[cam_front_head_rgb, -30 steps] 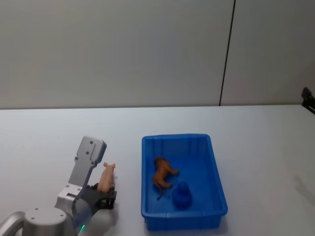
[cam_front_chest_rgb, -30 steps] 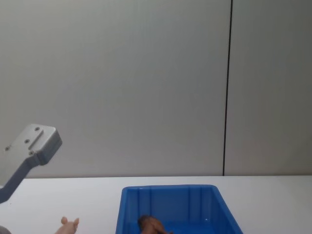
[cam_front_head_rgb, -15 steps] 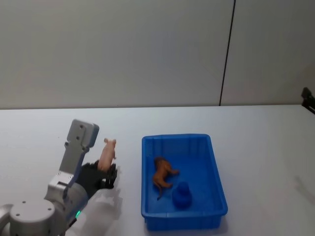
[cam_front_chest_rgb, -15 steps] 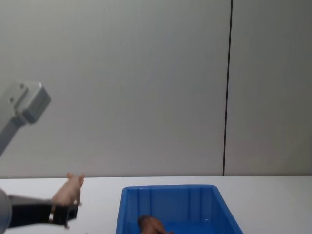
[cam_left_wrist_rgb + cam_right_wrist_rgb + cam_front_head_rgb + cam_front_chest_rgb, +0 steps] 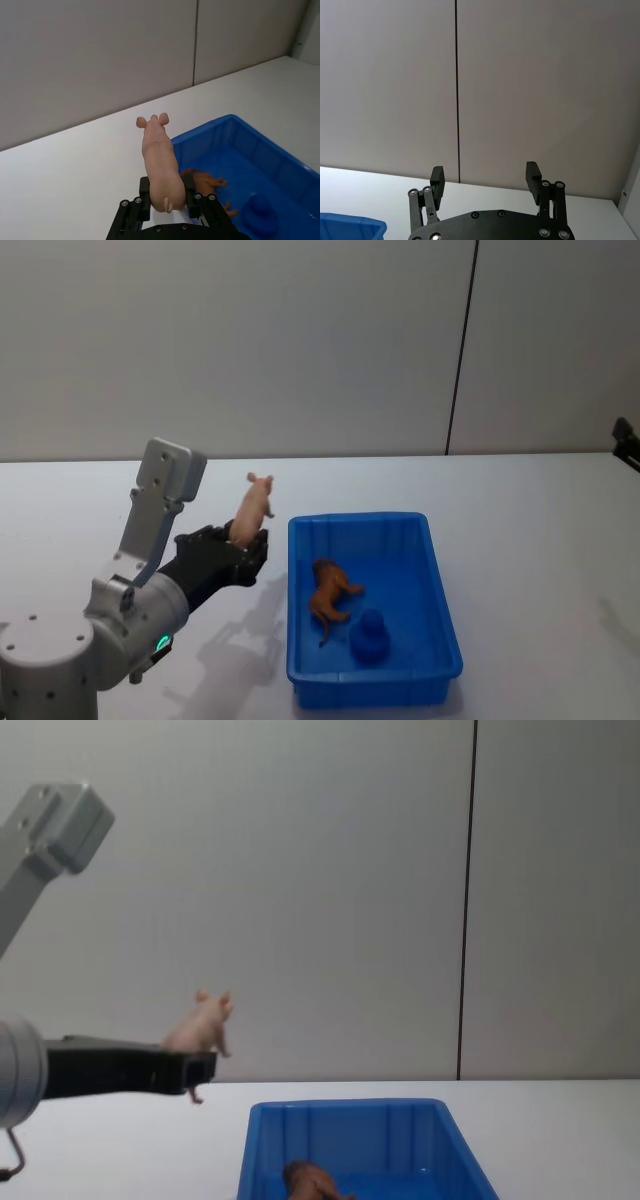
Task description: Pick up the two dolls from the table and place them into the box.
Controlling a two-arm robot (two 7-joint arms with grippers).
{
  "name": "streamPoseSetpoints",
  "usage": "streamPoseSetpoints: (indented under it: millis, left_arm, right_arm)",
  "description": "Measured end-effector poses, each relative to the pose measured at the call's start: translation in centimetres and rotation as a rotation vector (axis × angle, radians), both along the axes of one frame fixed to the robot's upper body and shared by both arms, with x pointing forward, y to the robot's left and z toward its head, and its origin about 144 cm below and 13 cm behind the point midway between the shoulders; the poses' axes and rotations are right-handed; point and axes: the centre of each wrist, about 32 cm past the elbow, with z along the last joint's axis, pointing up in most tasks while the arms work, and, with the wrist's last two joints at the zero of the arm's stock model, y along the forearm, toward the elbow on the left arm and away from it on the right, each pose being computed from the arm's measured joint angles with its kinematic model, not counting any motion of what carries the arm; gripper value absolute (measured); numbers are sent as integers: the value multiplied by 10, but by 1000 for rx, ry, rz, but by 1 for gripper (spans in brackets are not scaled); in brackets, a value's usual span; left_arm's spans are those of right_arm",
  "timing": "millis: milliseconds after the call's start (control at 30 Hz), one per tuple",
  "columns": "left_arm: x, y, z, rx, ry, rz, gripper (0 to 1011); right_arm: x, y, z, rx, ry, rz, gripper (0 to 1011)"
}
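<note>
My left gripper (image 5: 248,540) (image 5: 167,197) (image 5: 195,1065) is shut on the pale pink pig doll (image 5: 249,506) (image 5: 160,165) (image 5: 200,1025), holding it in the air just left of the blue box (image 5: 300,570) (image 5: 280,165) (image 5: 345,1115), snout pointing away from me. The brown four-legged doll (image 5: 330,597) (image 5: 207,182) (image 5: 310,1182) lies on its side inside the box. The white table (image 5: 520,510) carries the box. My right gripper (image 5: 485,182) stands open with nothing between its fingers, held off to the right and facing the wall.
A small blue figure (image 5: 369,637) (image 5: 260,215) sits in the box near its front wall, close to the brown doll. A grey wall with a dark vertical seam (image 5: 460,350) rises behind the table.
My left gripper has lifted the pink pig doll from near the tabletop and carried it up and rightward toward the box's left rim. The brown doll has not moved.
</note>
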Motion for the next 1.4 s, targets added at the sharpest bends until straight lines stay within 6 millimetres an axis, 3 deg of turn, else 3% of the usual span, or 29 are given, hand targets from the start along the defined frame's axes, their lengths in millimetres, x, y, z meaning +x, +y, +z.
streamPoseSetpoints:
  millis: [400,867,1400]
  left_arm:
    - [10,-5,16,-38,41,-185,393]
    - [36,-25,17,-16,171,-349,393]
    - [50,-39,16,3,224,-406,825]
  right_arm:
    - [0,0,0,0,0,0,1001]
    - [0,0,0,0,0,0,1001]
    - [0,0,0,0,0,0,1001]
